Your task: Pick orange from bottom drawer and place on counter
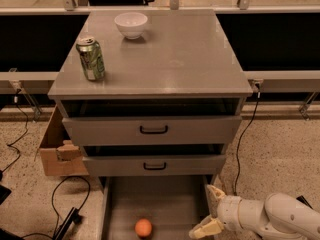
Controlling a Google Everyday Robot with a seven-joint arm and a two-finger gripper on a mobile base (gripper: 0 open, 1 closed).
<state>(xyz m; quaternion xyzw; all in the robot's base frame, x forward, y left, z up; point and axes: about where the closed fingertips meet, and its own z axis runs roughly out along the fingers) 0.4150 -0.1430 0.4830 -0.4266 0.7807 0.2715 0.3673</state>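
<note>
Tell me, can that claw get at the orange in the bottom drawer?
Probably yes: the bottom drawer is pulled out, the orange lies uncovered, and the open gripper sits to its right with nothing between.

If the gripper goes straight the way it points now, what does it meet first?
Probably the right wall of the bottom drawer: the gripper, low right, points left at it. Depth is unclear.

Glossy plastic claw (205, 211) beside smooth grey bottom drawer (165, 204).

The gripper (207, 211), fingers apart, is at the 3 o'clock wall of the bottom drawer (165, 204). Toward 9 o'clock, bare drawer floor reaches the orange (143, 227).
</note>
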